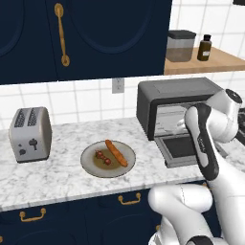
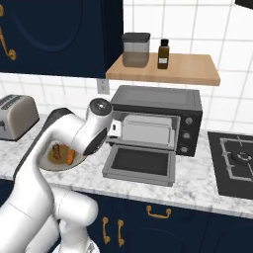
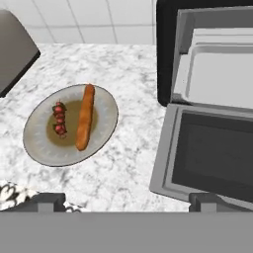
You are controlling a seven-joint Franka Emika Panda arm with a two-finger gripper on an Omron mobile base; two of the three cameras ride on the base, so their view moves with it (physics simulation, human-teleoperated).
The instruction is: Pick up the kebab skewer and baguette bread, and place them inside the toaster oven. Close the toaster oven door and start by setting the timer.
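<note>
Gripper [image 3: 126,200]: jaws spread wide with nothing between them; in the hand view we see the two dark tips at about 7 and 5 o'clock, poised above bare marble between plate and oven door.

Countertop [image 3: 133,148]: white marble directly under the claw; we judge that no approach to either food item has yet closed in.

Plate [image 3: 37,148]: grey dish at roughly 9 o'clock of the claw in the hand view, carrying both food items.

Baguette bread [image 3: 85,117]: slim orange-brown loaf lying on the plate, on the side nearer the oven, untouched.

Kebab skewer [image 3: 60,119]: short stick with red chunks, just beside the loaf on its far side, also on the plate.

Toaster oven door [image 3: 212,153]: dropped flat toward us at about 3 o'clock of the claw, so the opening step needs no work.

Toaster oven [image 1: 158,93]: black box behind the door; we see a pale tray [image 3: 220,74] inside with nothing on it.

Knob panel [image 2: 187,133]: on the oven's right face in the right base view; its setting is too small to read.

Toaster [image 1: 29,134]: silver two-slot unit well apart at 9 o'clock of the plate, no part of the task.

Progress: we judge the task barely begun; both pick-ups, both placements, closing the door and setting the timer all remain.
</note>
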